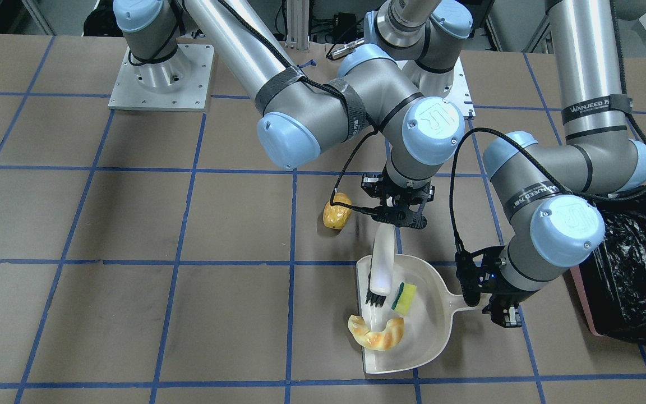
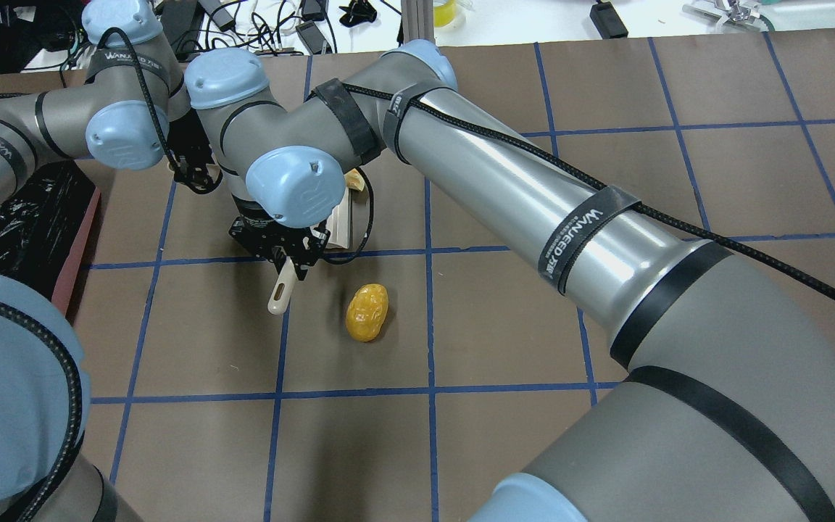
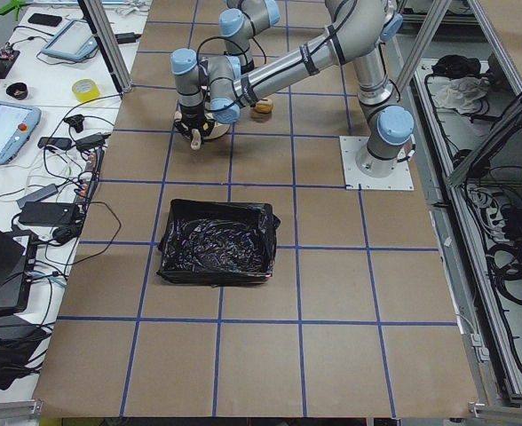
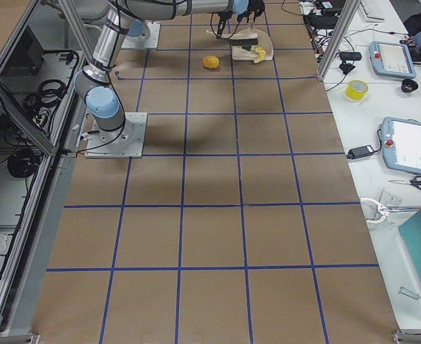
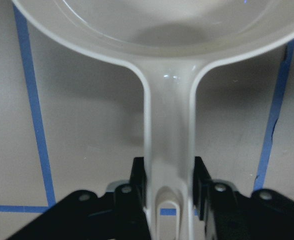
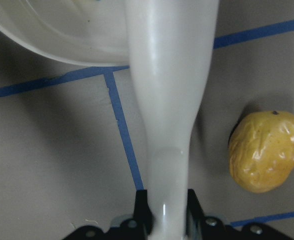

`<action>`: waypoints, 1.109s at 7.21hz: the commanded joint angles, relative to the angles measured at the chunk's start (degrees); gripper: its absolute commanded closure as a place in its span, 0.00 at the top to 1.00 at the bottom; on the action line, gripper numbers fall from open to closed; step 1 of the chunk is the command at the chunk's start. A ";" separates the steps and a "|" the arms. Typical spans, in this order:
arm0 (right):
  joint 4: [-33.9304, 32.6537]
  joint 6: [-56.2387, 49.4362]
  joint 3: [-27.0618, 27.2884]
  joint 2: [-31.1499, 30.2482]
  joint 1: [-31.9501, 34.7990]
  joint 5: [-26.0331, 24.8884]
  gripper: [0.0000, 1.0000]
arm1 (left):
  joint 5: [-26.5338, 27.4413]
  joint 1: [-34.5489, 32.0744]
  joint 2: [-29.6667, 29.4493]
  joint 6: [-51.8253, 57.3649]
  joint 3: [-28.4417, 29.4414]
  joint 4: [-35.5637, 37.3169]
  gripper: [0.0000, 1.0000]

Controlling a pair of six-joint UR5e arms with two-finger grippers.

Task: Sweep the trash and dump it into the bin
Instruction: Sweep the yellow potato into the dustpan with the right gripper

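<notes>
My right gripper [image 1: 393, 216] is shut on the beige brush's handle [image 6: 169, 100]; its dark bristles [image 1: 375, 297] rest inside the beige dustpan [image 1: 418, 336]. My left gripper [image 1: 494, 306] is shut on the dustpan handle [image 5: 169, 150], and the pan is held up off the table. The yellow-and-green sponge [image 1: 405, 297] lies in the pan beside the bristles. The tan croissant [image 1: 376, 335] straddles the pan's open lip. The golden potato piece [image 1: 337, 212] lies on the table outside the pan, beside the brush handle [image 2: 280, 293]. The pink bin with black bag [image 1: 637, 269] stands behind the left arm.
Brown paper with blue tape lines covers the table [image 1: 132, 224]. The right arm's long link [image 2: 533, 217] crosses over the table's middle. The potato also shows in the right wrist view [image 6: 264, 152], right of the handle. The bin [image 3: 217, 241] stands apart from the pan.
</notes>
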 commanded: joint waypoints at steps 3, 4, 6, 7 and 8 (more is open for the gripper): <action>10.07 -2.45 1.68 -3.78 -3.55 -6.78 0.00 | 0.17 0.85 1.08 3.00 -1.70 -0.09 0.00; 9.94 -2.02 5.25 -6.14 -4.17 -6.17 0.00 | 0.35 1.91 2.48 5.28 -2.93 -0.26 0.00; 1.55 -1.84 19.19 -13.94 -5.32 -5.37 0.00 | 0.26 4.46 7.47 3.83 -8.98 -0.79 0.00; -4.85 -1.23 26.75 -17.46 -5.15 -5.11 0.00 | 1.57 4.55 10.11 -0.80 -11.62 -0.79 0.00; -9.09 0.78 31.43 -19.33 -4.62 -3.19 0.00 | 1.84 4.55 13.01 -2.59 -15.21 -0.70 0.00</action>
